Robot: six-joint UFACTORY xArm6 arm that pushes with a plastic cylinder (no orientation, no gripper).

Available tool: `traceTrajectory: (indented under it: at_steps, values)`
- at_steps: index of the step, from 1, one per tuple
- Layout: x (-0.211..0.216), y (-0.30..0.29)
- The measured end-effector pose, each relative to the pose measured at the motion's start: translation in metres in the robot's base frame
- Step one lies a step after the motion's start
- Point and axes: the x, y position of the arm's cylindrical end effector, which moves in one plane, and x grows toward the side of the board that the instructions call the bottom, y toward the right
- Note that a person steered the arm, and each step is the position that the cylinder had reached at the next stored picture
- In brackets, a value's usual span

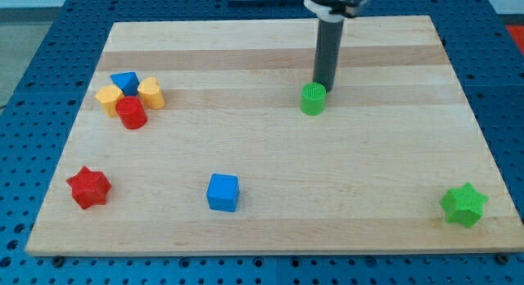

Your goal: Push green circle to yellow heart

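Camera view, hidden or cut off: the arm's upper body leaves the view's top edge, so only a dark housing and the straight dark rod [329, 54] show. The rod's foot meets the top rim of the green circle, so my tip's very end is hard to separate from the block.
Cluster shapes: the yellow block at the cluster's left looks like a hexagon or pentagon; I cannot tell which.
Arm pose: the rod hangs nearly upright, leaning slightly, over the upper middle of the light wooden surface [270, 170].
Tool: my tip [320, 84] is a bare rod end with nothing to clasp; it sits just behind the green circle, on its view's-top side, touching or nearly so.
Green circle: the small green cylindrical block [313, 99] stands right of centre, well apart from the cluster.
Yellow heart: the yellow heart block [151, 92] is at the view's left, packed with a blue triangular block [124, 81], a red cylinder [131, 113] and the yellow block [109, 97].
Other blocks: red star [88, 187] at lower left, blue cube [223, 192] at lower centre, green star [464, 205] at lower right.
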Motion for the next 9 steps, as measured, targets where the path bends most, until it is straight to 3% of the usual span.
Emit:
traceTrajectory:
  at_steps: [2, 3, 4, 5, 7, 8, 9]
  values:
    - [0.025, -0.093]
    - [0.024, -0.050]
    - [0.049, -0.006]
    - [0.087, -0.029]
    - [0.042, -0.092]
    - [0.042, -0.061]
    - [0.035, -0.088]
